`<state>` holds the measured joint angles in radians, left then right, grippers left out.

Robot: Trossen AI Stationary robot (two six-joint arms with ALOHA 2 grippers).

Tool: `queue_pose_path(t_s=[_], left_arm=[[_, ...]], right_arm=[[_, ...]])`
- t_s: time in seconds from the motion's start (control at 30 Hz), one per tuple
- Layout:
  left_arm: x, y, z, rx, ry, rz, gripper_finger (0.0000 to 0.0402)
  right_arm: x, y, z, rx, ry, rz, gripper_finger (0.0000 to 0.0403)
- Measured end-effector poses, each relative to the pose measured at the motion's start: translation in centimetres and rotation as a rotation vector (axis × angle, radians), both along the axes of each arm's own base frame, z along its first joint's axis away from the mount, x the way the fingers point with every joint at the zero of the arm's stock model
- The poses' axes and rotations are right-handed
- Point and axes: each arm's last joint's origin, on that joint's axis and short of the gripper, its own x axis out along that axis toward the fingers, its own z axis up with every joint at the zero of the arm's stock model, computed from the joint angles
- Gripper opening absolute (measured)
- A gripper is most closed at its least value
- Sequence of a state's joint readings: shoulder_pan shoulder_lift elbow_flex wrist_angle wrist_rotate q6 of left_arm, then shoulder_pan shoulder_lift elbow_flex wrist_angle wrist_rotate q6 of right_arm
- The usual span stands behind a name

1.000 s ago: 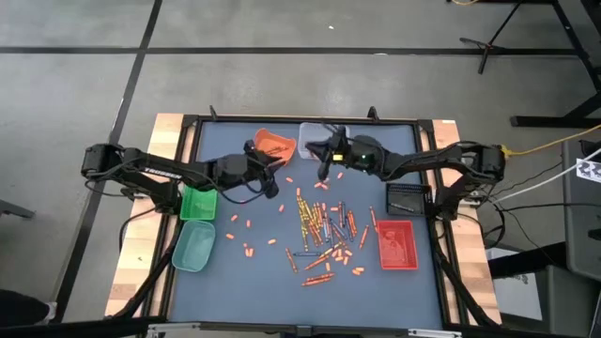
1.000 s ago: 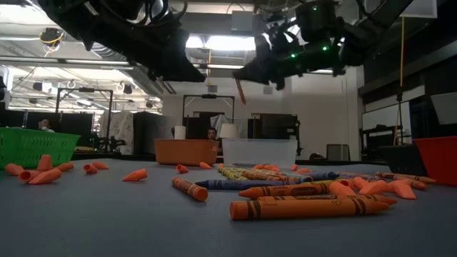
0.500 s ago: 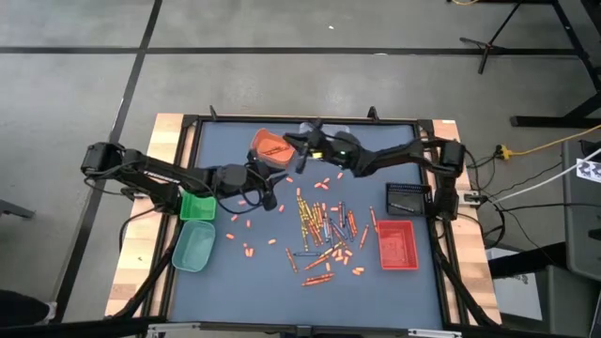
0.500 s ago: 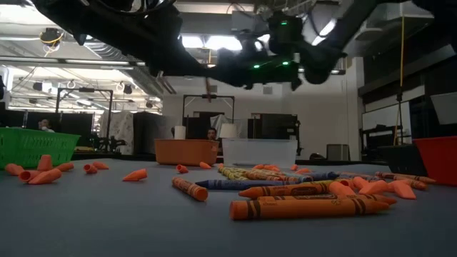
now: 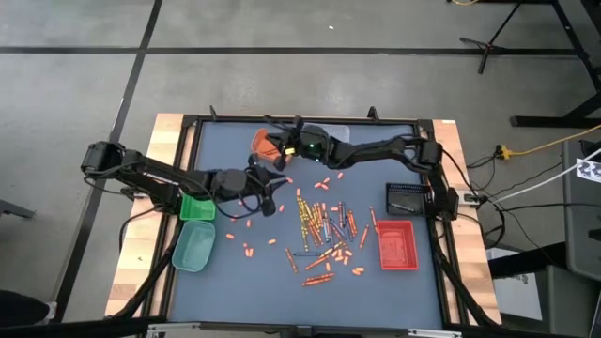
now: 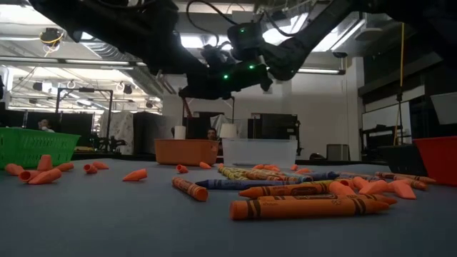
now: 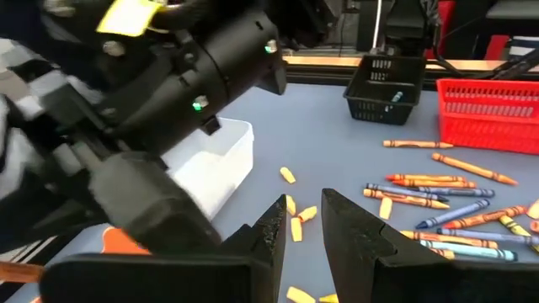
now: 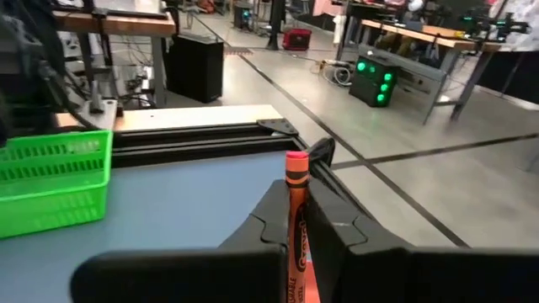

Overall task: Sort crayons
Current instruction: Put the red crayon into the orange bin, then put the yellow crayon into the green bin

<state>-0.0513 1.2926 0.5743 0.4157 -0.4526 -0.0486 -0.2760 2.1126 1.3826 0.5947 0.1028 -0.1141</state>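
Observation:
My right gripper (image 8: 296, 210) reaches out to the table's far left, above the orange tray (image 5: 263, 141), and is shut on an orange crayon (image 8: 296, 181). Many crayons (image 5: 324, 230) lie loose on the mat in the middle, with short orange pieces (image 5: 246, 225) scattered to their left. My left gripper (image 7: 303, 223) hovers open above the mat, just in front of the orange tray (image 6: 186, 151), with nothing between its fingers. A clear tray (image 7: 215, 164) stands beside the orange one, under my right arm. My right gripper pinches the orange crayon's wrapped shaft (image 8: 295, 231) between its two fingers. The fingers come nearly level from the table's right and lie across the crayon. The crayon stands about upright, its upper end (image 8: 296, 158) above the fingers, lifted clear over the orange tray.
A green basket (image 5: 198, 205) and a teal tray (image 5: 193, 244) stand at the left edge. A black basket (image 5: 407, 198) and a red basket (image 5: 397, 244) stand at the right. Both arms meet close together near the far left of the mat.
My right gripper has swept toward the table's left edge, from over the clear tray to over the orange tray, still shut on the orange crayon. My left gripper has shifted a little toward the near edge.

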Motion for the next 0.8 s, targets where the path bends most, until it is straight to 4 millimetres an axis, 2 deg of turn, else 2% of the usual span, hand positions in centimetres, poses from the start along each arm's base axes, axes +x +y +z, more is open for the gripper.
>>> queue_pose_path(t_s=[0.27,0.5,0.7,0.8], left_arm=[[0.0,-0.5,-0.1,0.0,0.008,-0.018,0.0063],[0.0,-0.5,-0.1,0.0,0.008,-0.018,0.0063],[-0.1,-0.5,-0.1,-0.002,0.013,-0.017,0.0063],[-0.1,-0.5,-0.2,-0.044,-0.003,-0.005,0.0063]], right_arm=[[0.0,-0.1,0.0,-0.002,0.002,-0.021,0.0028],[0.0,-0.1,-0.1,0.0,0.009,-0.021,0.0099],[-0.4,0.0,-0.5,0.03,0.121,-0.021,0.0123],[-1.3,0.3,0.7,0.051,0.196,-0.02,0.0121]])
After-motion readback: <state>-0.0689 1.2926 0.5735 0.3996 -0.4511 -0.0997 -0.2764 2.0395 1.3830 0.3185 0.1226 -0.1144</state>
